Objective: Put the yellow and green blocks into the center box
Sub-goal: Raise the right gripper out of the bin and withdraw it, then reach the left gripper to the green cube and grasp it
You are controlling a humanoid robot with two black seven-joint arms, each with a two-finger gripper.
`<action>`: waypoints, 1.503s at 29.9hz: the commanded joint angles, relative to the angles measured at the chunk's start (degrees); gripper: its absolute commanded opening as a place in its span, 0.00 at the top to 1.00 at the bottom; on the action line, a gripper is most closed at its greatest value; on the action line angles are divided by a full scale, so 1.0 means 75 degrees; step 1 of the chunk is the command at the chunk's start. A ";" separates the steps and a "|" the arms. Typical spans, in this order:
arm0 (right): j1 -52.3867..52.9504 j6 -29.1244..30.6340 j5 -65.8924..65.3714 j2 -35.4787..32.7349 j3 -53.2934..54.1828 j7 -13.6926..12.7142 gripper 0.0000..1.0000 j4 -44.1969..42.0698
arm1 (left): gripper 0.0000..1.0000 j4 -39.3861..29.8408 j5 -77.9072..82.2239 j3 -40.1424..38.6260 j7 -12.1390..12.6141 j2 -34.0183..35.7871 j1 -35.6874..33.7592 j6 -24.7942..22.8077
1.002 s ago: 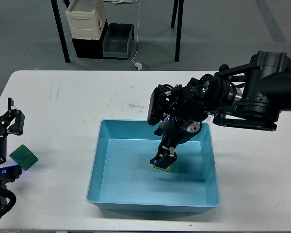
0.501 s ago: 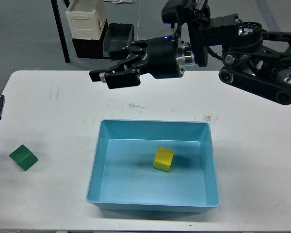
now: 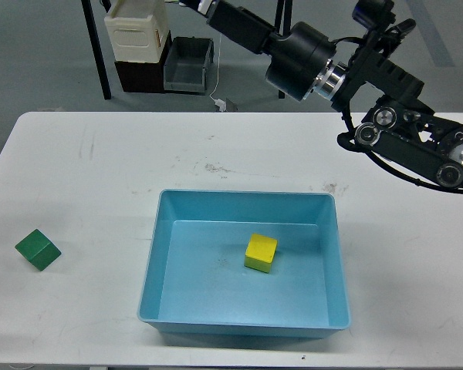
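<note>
The yellow block [image 3: 261, 253] lies on the flat bottom of the light-blue center box [image 3: 156, 262], a little right of its middle, with nothing touching it. The green block [image 3: 38, 249] sits tilted on the white table near the left edge, well apart from the box. My right arm reaches from the right edge up over the table's far side. Its gripper [image 3: 203, 6] is at the top edge, mostly cut off, so its fingers cannot be told apart. My left gripper is out of view.
Beyond the table's far edge, on the floor, stand a white container [image 3: 136, 35] on a black base and a dark grey bin [image 3: 187, 65]. Black table legs [image 3: 96, 54] and a white cable [image 3: 218, 85] are there too.
My right gripper let go of the yellow block in the box, then rose and swung back to the top edge. My left gripper withdrew out of view on the left.
</note>
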 commanded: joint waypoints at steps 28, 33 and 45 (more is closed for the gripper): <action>-0.8567 0.0010 0.0820 -0.1163 0.6399 -0.0032 0.00 0.3470 | 0.04 -0.1791 0.9537 0.2790 -0.0001 0.2765 -0.2580 0.1824; -0.9094 0.0022 0.0843 -0.1163 0.6586 0.0085 0.00 0.3539 | 0.07 -0.1967 1.1561 0.4360 -0.0001 0.2905 -0.3249 0.1789; -0.9330 -0.0001 0.0843 -0.1151 0.6598 0.0097 0.00 0.3575 | 0.08 -0.1629 1.3265 0.6507 -0.0001 0.2824 -0.3765 0.1765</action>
